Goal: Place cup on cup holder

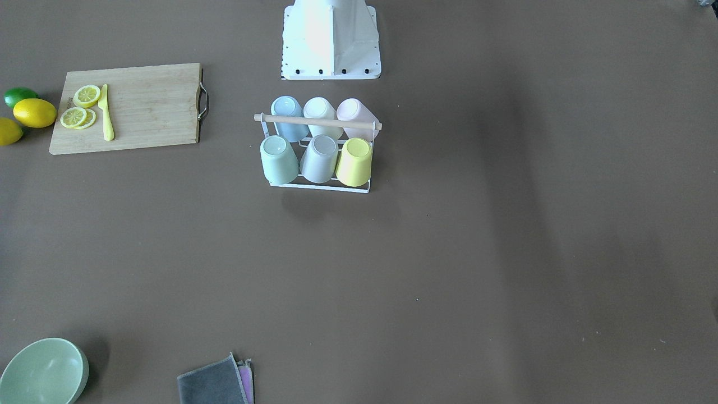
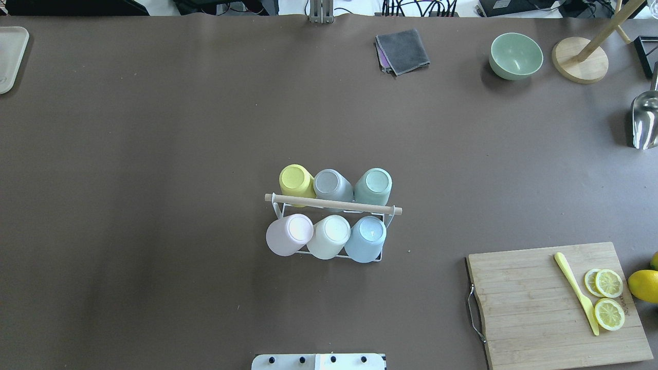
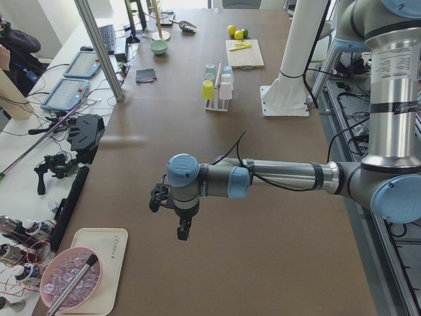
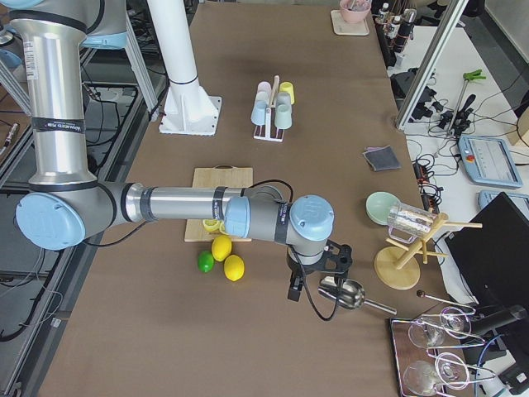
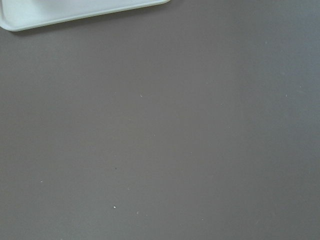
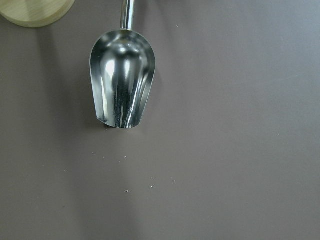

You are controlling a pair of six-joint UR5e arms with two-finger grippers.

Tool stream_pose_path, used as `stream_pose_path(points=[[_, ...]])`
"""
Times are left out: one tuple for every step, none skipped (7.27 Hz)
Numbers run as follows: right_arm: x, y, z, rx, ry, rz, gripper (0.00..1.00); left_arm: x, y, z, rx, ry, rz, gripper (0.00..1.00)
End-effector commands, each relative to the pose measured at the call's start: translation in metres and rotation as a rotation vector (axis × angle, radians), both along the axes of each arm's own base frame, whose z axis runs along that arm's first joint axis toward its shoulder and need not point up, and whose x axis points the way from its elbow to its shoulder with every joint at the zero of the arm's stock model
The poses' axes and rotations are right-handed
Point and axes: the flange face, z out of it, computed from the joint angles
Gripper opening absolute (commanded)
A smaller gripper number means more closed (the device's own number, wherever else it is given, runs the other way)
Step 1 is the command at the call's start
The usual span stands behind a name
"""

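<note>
- Cup holder (image 2: 334, 204): mid-surface (image 2: 154, 154), six inverted cups (image 2: 297, 181) on its prongs.
- Left hand (image 3: 182, 227), right hand (image 4: 294, 285): well apart from it; opening cannot be told.

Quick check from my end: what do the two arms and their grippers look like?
Both the left arm and the right arm are silver tubes with grey joints and light-blue round caps. A thin black cable runs along each forearm. The left gripper and the right gripper are black; finer detail is too small to tell.
</note>
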Motion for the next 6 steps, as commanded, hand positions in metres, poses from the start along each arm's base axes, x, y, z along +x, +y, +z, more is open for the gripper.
stream_pose_path(points=[[-0.0003,-0.0005,-0.0037,0.008,0.0,0.0,1.0,0.0001,0.0018,0.0015,0.005,0.001,0.002,0.98],[-0.0005,-0.0007,-0.0049,0.012,-0.003,0.0,1.0,0.0001,0.0017,0.0014,0.009,0.0,0.006,0.98],[-0.0007,-0.0007,-0.0051,0.012,-0.006,0.0,1.0,0.0001,0.0016,0.0006,0.011,0.0,0.006,0.98],[-0.0008,0.0001,-0.0042,0.009,-0.006,0.0,1.0,0.0001,0.0015,0.0004,0.013,0.0,0.006,0.98],[-0.0007,-0.0008,-0.0058,0.013,-0.006,0.0,1.0,0.0001,0.0023,0.0019,0.011,0.0,0.007,0.98],[-0.0008,0.0001,-0.0042,0.01,-0.006,-0.001,1.0,0.0,0.0039,0.0035,0.007,-0.001,0.008,0.98]])
